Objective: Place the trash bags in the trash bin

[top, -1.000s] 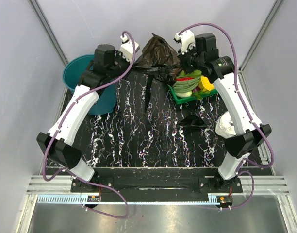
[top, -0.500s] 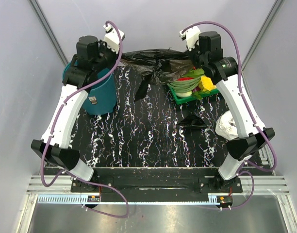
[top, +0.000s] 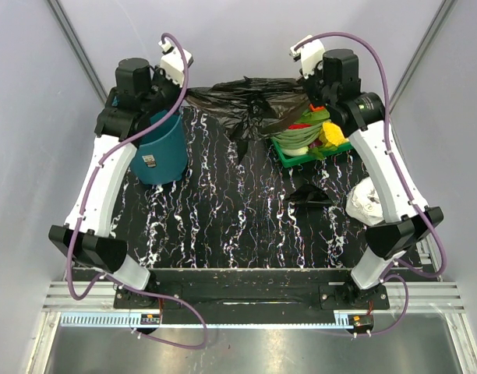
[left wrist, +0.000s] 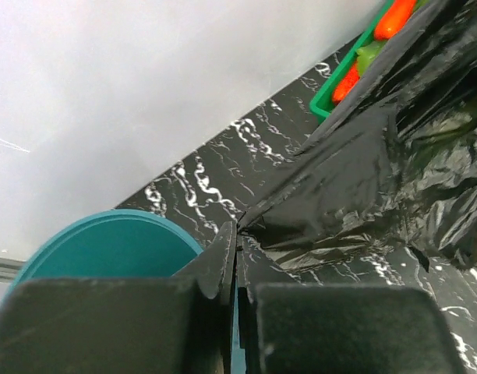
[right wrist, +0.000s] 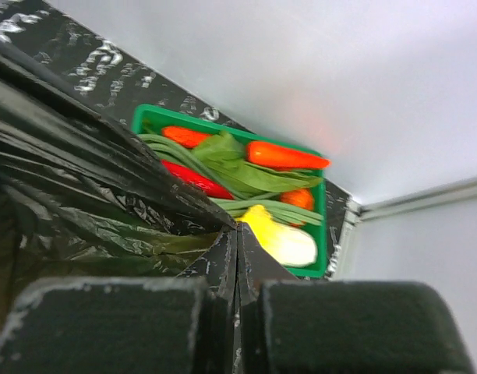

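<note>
black glossy film, one trash bag (top: 246,97), is stretched between the two arms along the far edge of the tabletop (top: 207,226), close to the back wall, with its middle sagging and a tail hanging toward the marbled surface. the left end effector (left wrist: 236,231) is clamped tight on the bag's left corner, just above the rim of the single teal trash bin (top: 164,152), which sits in the far-left corner near the side wall; the bag is not inside it. the right end effector (right wrist: 238,234) is pinched closed on the other corner, over the far side of the one green vegetable tray (top: 284,153). both arms reach far forward, elbows raised. the middle and near tabletop lies open between them. what looks like a second black bag (top: 310,195) lies flat beside one white wad (top: 365,201).
</note>
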You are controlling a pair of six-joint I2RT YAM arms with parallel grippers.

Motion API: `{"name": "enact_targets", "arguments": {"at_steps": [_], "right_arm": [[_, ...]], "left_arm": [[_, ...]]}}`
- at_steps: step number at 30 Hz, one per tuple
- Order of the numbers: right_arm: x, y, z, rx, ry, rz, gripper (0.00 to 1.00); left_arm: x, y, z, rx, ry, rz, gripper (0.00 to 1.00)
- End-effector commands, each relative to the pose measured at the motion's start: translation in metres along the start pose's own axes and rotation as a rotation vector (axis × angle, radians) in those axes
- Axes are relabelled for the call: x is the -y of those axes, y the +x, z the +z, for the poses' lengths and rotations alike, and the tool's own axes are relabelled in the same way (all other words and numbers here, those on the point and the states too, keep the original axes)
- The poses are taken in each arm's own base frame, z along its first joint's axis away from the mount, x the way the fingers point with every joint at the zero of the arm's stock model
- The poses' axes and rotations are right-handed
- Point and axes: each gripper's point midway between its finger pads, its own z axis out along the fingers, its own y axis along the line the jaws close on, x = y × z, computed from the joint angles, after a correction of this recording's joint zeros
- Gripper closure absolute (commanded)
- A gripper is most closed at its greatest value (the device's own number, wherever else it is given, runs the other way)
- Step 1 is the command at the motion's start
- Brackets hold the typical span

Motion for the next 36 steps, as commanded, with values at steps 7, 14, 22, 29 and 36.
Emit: {"name": "enact_targets", "arguments": {"at_steps": [7,14,22,29,36], "right_arm": [[-0.026,-0.076,0.025,0.186,-0.203,0.084,1.00],[0.054,-0.189,-0.046,0.629,0.084,0.013,1.00],[0.035,-0.194,-0.117,0.669,-0.089,0.051,1.00],[-0.170,0.131,-0.051,-0.141,-0.643,0.020,1.00],[-0.188,0.187,-0.076,-0.234,-0.673,0.035,1.00]], "left_arm": [[0.007,-0.102,0.029,0.248,0.169,-0.096,1.00],[0.023,-0.221,-0.053,0.660,0.128,0.138,1.00],[0.064,-0.224,-0.126,0.647,0.232,0.304,1.00],[0.241,0.206,-0.030,-0.349,0.781,0.336,1.00],[0.247,0.252,-0.043,-0.474,0.811,0.341,1.00]]}}
